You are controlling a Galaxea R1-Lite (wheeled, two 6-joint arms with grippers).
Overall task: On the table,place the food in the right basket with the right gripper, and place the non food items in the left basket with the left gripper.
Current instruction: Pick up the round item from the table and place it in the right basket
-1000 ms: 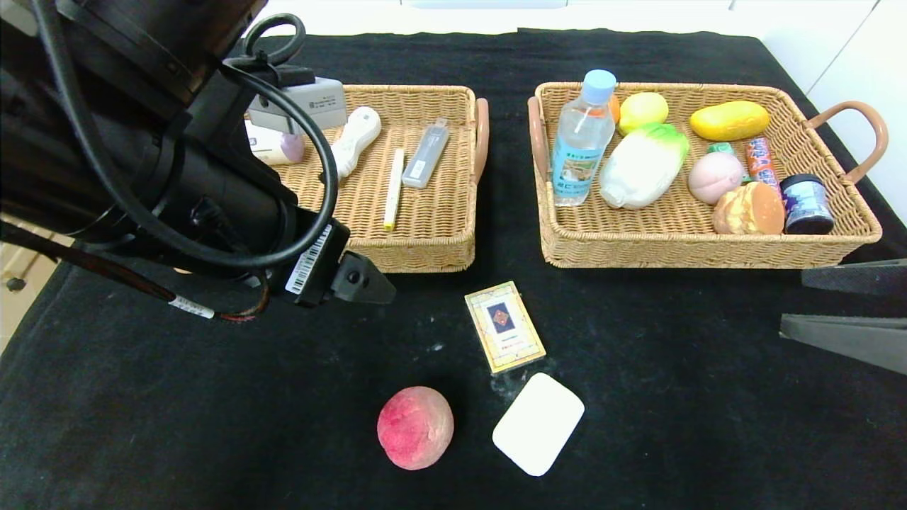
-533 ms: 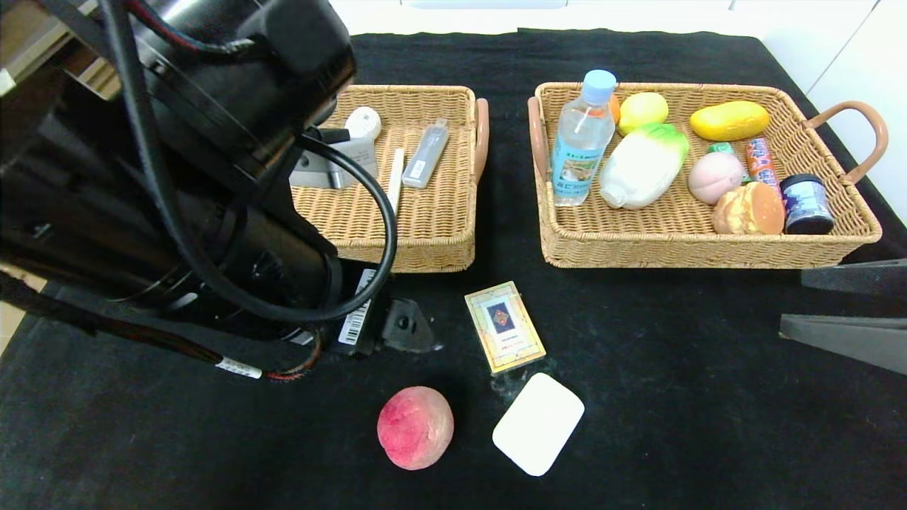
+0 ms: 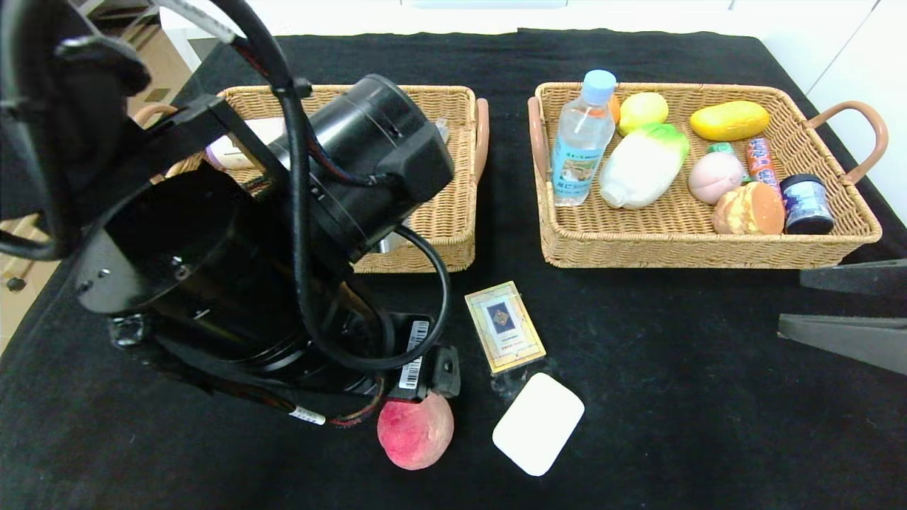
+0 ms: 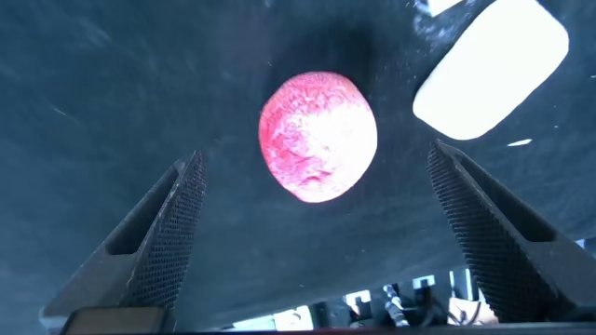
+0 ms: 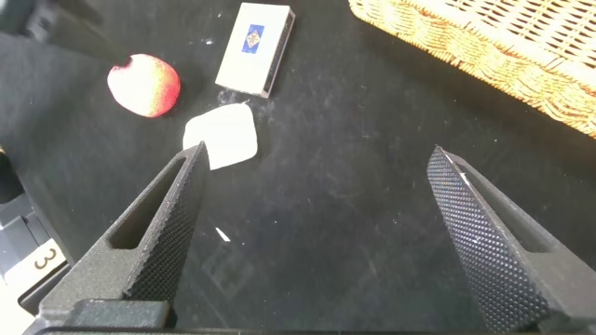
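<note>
Black cloth with faint white smudges covers the table (image 3: 673, 397) before us, white wall beyond its far edge. At the near middle we see the peach (image 3: 416, 432), red-pink and fuzzy, resting on the cloth. Our left gripper (image 4: 321, 242) hangs right over it, jaws spread wide, one finger to each side of the fruit and neither touching it in the left wrist view. At three o'clock from the peach lies the white rounded pad (image 3: 538, 433), and at one o'clock the gold-edged card box (image 3: 504, 336), just beside the pad's far corner.

Farther out, at twelve o'clock, the left basket (image 3: 453, 234) sits mostly hidden behind our left arm. At about one o'clock stands the right basket (image 3: 680, 248), holding the water bottle (image 3: 582, 142) upright in its left end, a white-and-green cabbage, a lemon, a yellow mango-like fruit, the pink bun (image 3: 714, 177), a brown bread roll, a candy tube and a dark jar.

Our right gripper (image 5: 317, 214) waits at the table's right edge, jaws also wide apart, holding nothing.
</note>
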